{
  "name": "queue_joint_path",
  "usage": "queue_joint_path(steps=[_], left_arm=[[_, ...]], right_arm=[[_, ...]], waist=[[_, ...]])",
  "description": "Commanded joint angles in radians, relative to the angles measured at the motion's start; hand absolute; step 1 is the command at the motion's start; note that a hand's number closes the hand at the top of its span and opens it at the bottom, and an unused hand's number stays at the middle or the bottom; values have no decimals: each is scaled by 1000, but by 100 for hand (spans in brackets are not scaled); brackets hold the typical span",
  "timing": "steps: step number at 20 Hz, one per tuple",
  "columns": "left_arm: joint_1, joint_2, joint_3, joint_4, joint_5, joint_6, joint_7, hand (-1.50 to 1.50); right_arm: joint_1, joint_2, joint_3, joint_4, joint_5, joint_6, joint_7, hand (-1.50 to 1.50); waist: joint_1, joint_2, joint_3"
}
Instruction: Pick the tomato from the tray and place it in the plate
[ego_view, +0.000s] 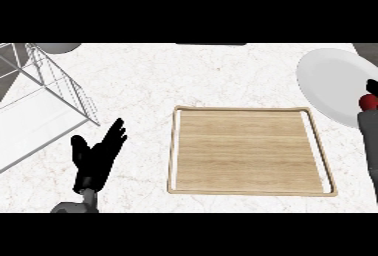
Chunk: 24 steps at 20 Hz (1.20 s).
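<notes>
right hand (372, 88) holds tomato (366, 102) over plate (328, 80) | tray (247, 191) beside | rack (70, 90) — far left

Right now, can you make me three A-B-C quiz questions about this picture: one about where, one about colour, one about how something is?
1. Where is the tomato? A on the wooden tray; B at the plate, in the right hand; C on the floor.
2. What colour is the plate? A white; B blue; C black.
3. How is the left hand? A open; B curled round a cup; C out of view.
Answers: 1 B, the red tomato shows against the plate's edge and the wooden tray is bare. 2 A, it is plain white. 3 A, its fingers are straight and hold nothing.
</notes>
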<state>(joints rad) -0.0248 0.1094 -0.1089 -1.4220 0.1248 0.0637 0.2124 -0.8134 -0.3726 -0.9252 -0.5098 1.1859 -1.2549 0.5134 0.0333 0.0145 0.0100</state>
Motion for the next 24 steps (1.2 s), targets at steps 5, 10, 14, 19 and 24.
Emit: queue_joint_path(steps=[5, 10, 14, 19, 24], left_arm=[[71, 9, 14, -19, 8, -4, -13, 0], [20, -2, 5, -23, -25, 38, 39, 0], [30, 18, 36, 18, 6, -18, -8, 0], [-8, 5, 41, 27, -12, -6, 19, 0], [-4, -24, 44, 19, -23, 4, 37, 0]], right_arm=[[135, 111, 142, -279, -448, 59, -238, -150], [292, 242, 269, -511, -665, 156, -381, -150], [432, 333, 325, -613, -777, 196, -478, -150], [510, 370, 427, -577, -735, 114, -460, -150], [530, 372, 558, -647, -562, 69, -191, -150]], waist=[[-24, -14, -2], [-41, -17, -6], [-38, -15, -9], [-34, -14, -10], [-34, -15, -10]])
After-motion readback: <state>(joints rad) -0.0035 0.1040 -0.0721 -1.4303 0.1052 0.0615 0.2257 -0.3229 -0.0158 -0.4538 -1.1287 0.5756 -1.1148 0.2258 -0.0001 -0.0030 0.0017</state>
